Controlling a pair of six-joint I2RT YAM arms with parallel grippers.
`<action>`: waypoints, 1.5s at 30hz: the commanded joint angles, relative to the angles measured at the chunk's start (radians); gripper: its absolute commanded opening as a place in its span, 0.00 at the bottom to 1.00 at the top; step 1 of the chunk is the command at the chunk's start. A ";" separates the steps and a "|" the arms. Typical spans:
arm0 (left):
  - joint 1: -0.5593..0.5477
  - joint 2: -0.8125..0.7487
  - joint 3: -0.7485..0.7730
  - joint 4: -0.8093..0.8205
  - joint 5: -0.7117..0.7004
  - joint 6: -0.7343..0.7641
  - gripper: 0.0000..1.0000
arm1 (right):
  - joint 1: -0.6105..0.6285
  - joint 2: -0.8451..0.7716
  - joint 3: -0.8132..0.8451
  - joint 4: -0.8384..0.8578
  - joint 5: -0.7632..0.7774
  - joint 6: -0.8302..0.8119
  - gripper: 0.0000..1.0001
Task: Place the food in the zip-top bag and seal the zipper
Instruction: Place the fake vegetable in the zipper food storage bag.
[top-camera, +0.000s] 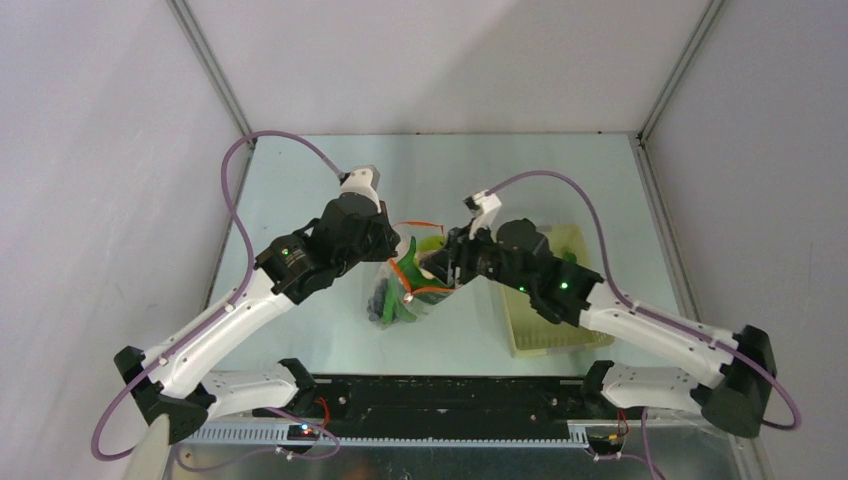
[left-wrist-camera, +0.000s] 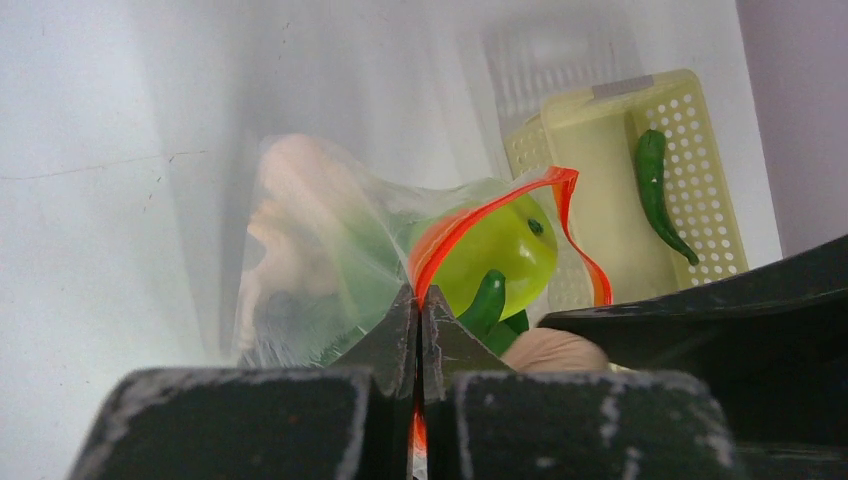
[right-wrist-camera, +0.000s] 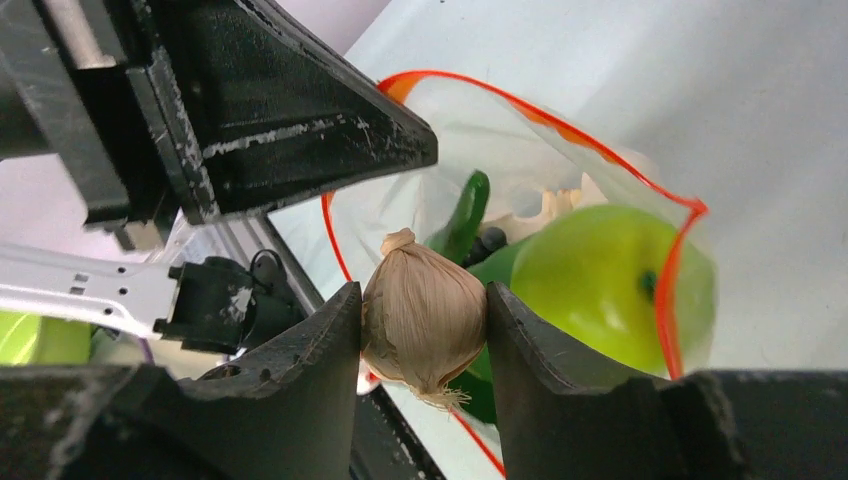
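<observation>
Papery garlic bulb (right-wrist-camera: 425, 310) clamped in right jaws, partly visible from overhead.

Pale greenish table (top-camera: 300, 180), walled left, right, far. 2 things directly on it: clear bag (top-camera: 388, 298), orange-red rim, centre, filled with produce; pale yellow perforated basket (top-camera: 540, 335) just right of bag.

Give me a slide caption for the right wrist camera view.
Right gripper holds a garlic-like bulb at the mouth of the open zip-top bag; green apple and pepper inside.
</observation>
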 joint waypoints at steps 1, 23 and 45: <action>0.007 -0.040 0.005 0.061 0.021 0.025 0.00 | 0.057 0.088 0.095 0.065 0.117 -0.068 0.36; 0.051 -0.069 -0.018 0.085 0.094 0.004 0.00 | 0.137 0.253 0.199 0.025 0.324 -0.155 0.68; 0.100 -0.079 -0.026 0.084 0.109 -0.011 0.00 | -0.045 -0.068 0.154 -0.321 0.414 -0.096 0.80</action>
